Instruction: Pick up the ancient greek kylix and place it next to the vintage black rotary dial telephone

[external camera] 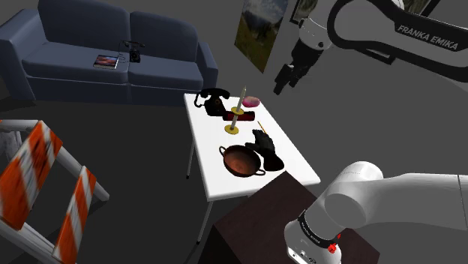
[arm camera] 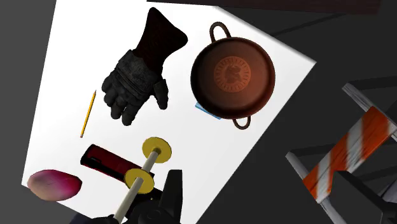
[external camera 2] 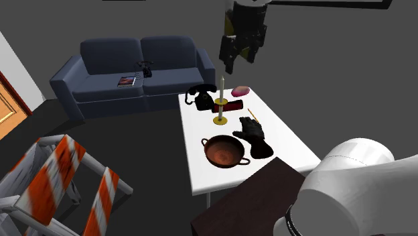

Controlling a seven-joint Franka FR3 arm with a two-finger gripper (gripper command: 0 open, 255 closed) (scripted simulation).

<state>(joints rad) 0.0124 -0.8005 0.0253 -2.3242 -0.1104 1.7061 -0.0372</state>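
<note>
The kylix is a reddish-brown shallow bowl with two loop handles. It rests on the white table at the end nearest the stand. The black rotary telephone sits at the far end, beside a brass candlestick. My gripper hangs high above the far end of the table, open and holding nothing, well away from the kylix.
A black glove lies beside the kylix, with a pencil, a dark red box and a pink rounded object further along. An orange-white barrier stands beside the table and a blue sofa behind it.
</note>
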